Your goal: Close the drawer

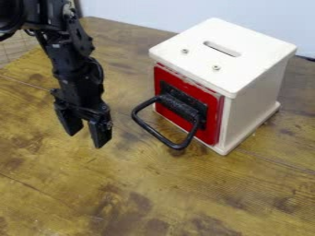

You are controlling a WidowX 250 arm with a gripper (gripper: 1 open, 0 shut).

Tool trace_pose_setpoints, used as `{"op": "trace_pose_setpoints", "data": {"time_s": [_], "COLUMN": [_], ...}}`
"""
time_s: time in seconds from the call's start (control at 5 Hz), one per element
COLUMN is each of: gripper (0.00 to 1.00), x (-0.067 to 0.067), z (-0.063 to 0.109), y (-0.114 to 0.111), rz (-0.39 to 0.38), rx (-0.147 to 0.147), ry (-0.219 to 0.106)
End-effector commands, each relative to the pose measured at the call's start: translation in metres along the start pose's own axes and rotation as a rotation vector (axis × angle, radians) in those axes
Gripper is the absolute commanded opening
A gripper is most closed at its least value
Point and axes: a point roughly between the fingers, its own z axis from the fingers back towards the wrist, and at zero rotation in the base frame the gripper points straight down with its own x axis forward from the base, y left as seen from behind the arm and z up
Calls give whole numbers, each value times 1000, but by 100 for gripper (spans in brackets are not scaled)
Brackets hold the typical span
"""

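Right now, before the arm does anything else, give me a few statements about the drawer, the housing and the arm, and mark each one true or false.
1. The housing has a slot in its top. True.
2. The claw is gripping the black loop handle. False: it hangs apart from the handle, with bare tabletop between them.
3. The drawer front has red around a black plate. True.
4. The housing is lying on top of the robot arm. False: it stands on the wooden table, beside the arm.
5. The handle sticks out from the drawer front toward the claw's side. True.
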Motion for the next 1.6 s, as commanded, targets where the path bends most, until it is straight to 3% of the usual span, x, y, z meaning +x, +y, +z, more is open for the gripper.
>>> {"op": "trace_pose_setpoints", "data": {"time_s": [0.0,0.2,0.4,0.6,1.0,1.4], "gripper": [100,100,100,100,100,100], "x": [5,4,2,4,3,-6], "z": [58,98,129,139,135,141], "y": [-2,-4,0,-1,-12,-24], "rz": [-106,-193,-269,-253,-271,-264], "rx": [13,-11,3,29,73,141], "ry": [-108,-142,-167,-164,-163,-147]}}
